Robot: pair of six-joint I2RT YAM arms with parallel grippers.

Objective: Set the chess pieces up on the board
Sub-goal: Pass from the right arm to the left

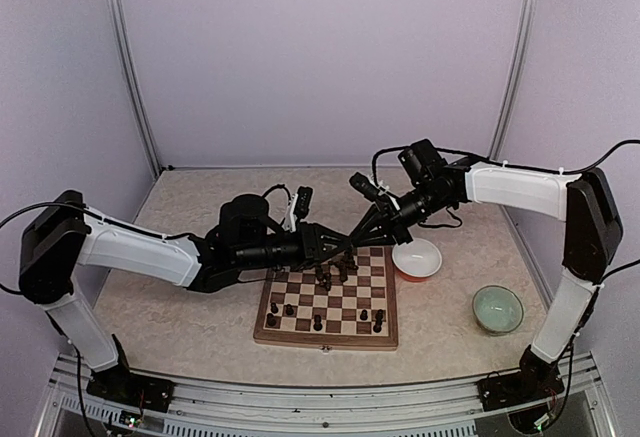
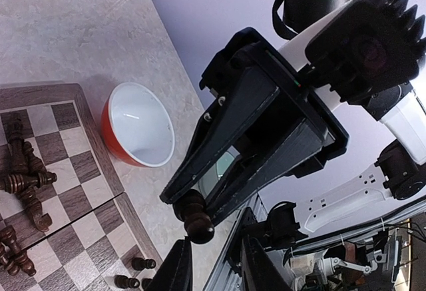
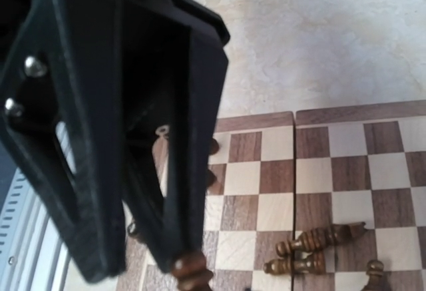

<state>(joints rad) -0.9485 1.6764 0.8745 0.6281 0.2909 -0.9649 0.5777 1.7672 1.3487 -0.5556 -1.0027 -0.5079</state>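
Observation:
My two grippers meet in the air over the far edge of the board (image 1: 330,336). The right gripper (image 2: 190,203) is shut on the base of a dark chess piece (image 2: 194,219), whose round head points at the left gripper (image 2: 219,264). The left fingers (image 2: 174,268) stand apart just short of that head, not pinching it. In the right wrist view the left gripper (image 3: 143,264) fills the left side, with the held piece (image 3: 193,272) at its tips. Several pieces lie toppled (image 1: 326,275) mid-board; others stand (image 1: 290,309) along the near rows.
A red bowl with a white inside (image 1: 417,257) sits just off the board's far right corner. A pale green bowl (image 1: 497,309) stands further right and nearer. Pale lavender walls with metal posts enclose the table. A metal rail runs along the near edge.

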